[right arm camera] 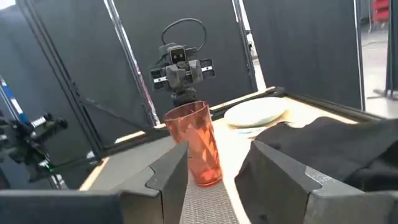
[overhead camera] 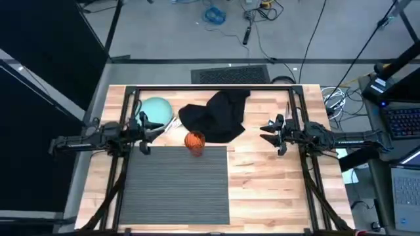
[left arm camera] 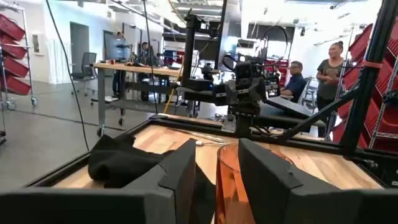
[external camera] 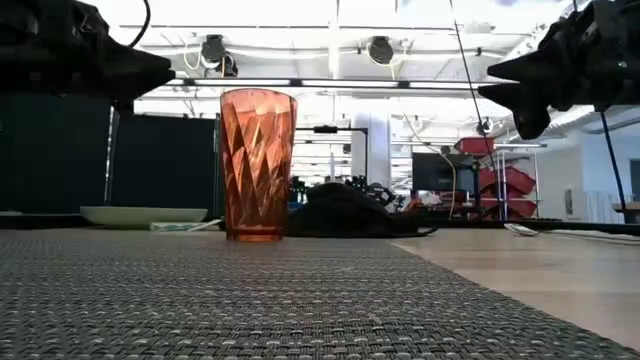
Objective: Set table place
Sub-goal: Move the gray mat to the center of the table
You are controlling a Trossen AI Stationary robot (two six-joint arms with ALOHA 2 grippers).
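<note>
So rn the placemat [overhead camera: 174,185] is lying flat on the counter [overhead camera: 275,190], filling the front-left part w/ its long side running to the front edge. The orange tumbler [overhead camera: 194,141] stands upright right at the mat's back edge, near its back-right corner; can't tell from the low view if the base sits fully on the ribs or half off. The pale green plate [overhead camera: 156,109] is up in the back-left area, off the mat, and the black napkin [overhead camera: 216,115] is bunched in a heap at back centre, just beside the plate and the cup.

Left gripper [overhead camera: 146,130] hovers over the mat's back-left corner, between plate and mat, fingers [left arm camera: 177,177] spread apart w/ nothing in them. Right gripper [overhead camera: 272,133] hangs over bare wood on the right side, well apart from everything, fingers [right arm camera: 283,171] also spread, empty.

Handling-wise, imo: the mat looks thin and floppy, woven ribs, prob light. It'll drape and fold if you lift one corner, so pinch an edge or corner and drag rather than lift. The ribs should give decent grip. It's already flat tho, so I'd guess you leave it and bring stuff onto it. Plate looks rigid and smooth, take it by the rim. Tumbler is tall and tippy, faceted plastic by the look, grab mid-body. Napkin is soft, pinch the top of the heap.
</note>
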